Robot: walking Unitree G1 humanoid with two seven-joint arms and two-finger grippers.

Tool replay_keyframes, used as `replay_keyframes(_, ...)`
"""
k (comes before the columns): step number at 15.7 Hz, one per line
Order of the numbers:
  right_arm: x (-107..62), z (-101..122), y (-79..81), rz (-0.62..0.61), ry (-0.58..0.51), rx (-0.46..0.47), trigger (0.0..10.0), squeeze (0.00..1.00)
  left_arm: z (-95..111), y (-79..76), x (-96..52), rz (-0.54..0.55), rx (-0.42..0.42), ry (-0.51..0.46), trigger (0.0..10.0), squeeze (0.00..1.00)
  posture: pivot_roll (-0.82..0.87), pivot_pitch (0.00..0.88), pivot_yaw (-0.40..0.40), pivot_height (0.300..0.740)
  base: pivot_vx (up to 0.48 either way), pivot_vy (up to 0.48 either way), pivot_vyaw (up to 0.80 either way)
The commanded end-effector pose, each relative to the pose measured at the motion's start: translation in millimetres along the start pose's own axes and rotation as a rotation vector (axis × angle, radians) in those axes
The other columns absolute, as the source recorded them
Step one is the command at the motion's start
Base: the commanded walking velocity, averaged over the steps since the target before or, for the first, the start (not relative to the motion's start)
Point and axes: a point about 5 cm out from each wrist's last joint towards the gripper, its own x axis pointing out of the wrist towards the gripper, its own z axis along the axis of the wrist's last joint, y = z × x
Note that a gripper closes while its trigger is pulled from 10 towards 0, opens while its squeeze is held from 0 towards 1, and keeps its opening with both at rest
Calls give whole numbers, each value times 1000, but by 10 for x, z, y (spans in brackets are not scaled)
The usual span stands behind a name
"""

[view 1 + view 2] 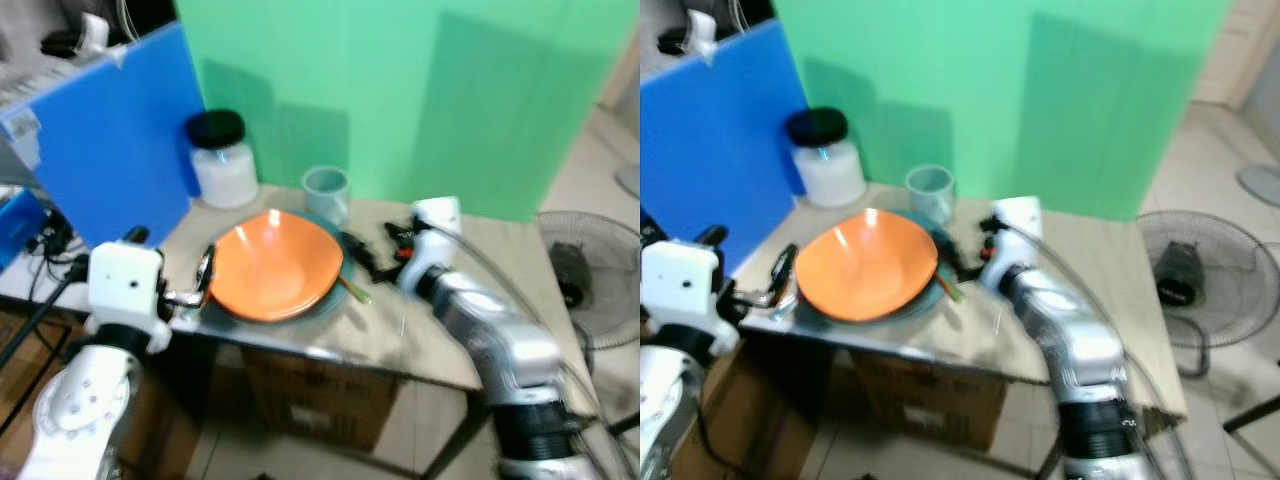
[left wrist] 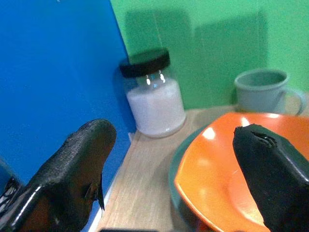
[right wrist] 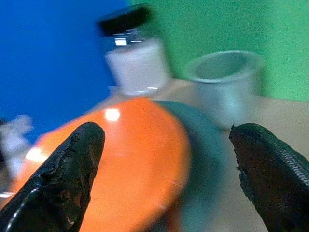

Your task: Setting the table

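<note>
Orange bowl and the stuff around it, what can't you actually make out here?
- Plate under the orange bowl: the bowl covers all but its rim.
- Thin utensil at the bowl's right edge: head views too blurred to name it.
- Right end effector: blurred dark shape in head views.
- Cup: inside only partly visible.

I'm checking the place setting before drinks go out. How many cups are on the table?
1: a grey-blue cup stands behind the orange bowl, right of the white-filled jar, near the green backdrop. Another could be hidden behind the arms.
</note>
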Motion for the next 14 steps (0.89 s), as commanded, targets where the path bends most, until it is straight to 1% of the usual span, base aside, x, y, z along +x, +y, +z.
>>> replay_keyframes(1, -42, 58, -75, -11, 2, -7, 10000, 0, 6, -60, 33, -57, -5, 0, 10000, 0, -9, 9, 76, 740, 319, 0, 0)
replay_keyframes(2, -28, 82, -64, 23, 28, -25, 10000, 0, -2, -65, 36, -105, 5, 9, 10000, 0, -9, 14, 82, 740, 300, 0, 0)
replay_keyframes(4, 11, 131, -60, 77, 48, -50, 10000, 0, -15, -63, 19, -190, -13, 28, 10000, 0, 4, 15, 77, 740, 0, 0, 0)
replay_keyframes(5, 57, 160, -39, 116, 60, -67, 10000, 0, -23, -65, -3, -246, -21, 40, 10000, 0, 9, 14, 71, 740, 0, 0, 0)
replay_keyframes(6, 102, 186, -13, 148, 69, -74, 10000, 0, -38, -61, -17, -294, -11, 52, 10000, 0, 11, 13, 69, 740, 0, 0, 0)
replay_keyframes(7, 138, 202, 1, 162, 82, -71, 10000, 859, -60, -61, -36, -341, 5, 65, 10000, 0, 11, 13, 69, 740, 0, 0, 0)
replay_keyframes(8, 167, 204, 6, 175, 101, -59, 10000, 1000, -86, -60, -50, -378, 14, 82, 10000, 0, 18, 9, 57, 740, 0, 0, 0)
replay_keyframes(9, 236, 191, 15, 201, 167, -52, 10000, 1000, -126, -44, -85, -459, 32, 111, 10000, 0, 19, 9, 56, 740, 0, 0, 0)
replay_keyframes(10, 288, 166, 11, 214, 226, -73, 10000, 1000, -135, -8, -102, -512, 44, 127, 10000, 0, 18, 6, 50, 740, 0, 0, 0)
replay_keyframes(11, 335, 147, -1, 214, 263, -71, 10000, 1000, -125, 50, -103, -543, 46, 139, 10000, 0, 15, 5, 49, 740, 0, 0, 0)
replay_keyframes(12, 361, 141, -16, 202, 277, -62, 10000, 1000, -117, 78, -104, -561, 54, 142, 10000, 0, 14, 3, 46, 740, 0, 0, 0)
replay_keyframes(13, 414, 137, -66, 161, 302, -77, 10000, 1000, -90, 110, -112, -611, 62, 148, 10000, 0, 16, 3, 41, 740, 0, 0, 0)
replay_keyframes(14, 434, 139, -87, 141, 312, -82, 10000, 498, -78, 114, -124, -639, 68, 150, 10000, 0, 15, 1, 38, 740, 0, 0, 0)
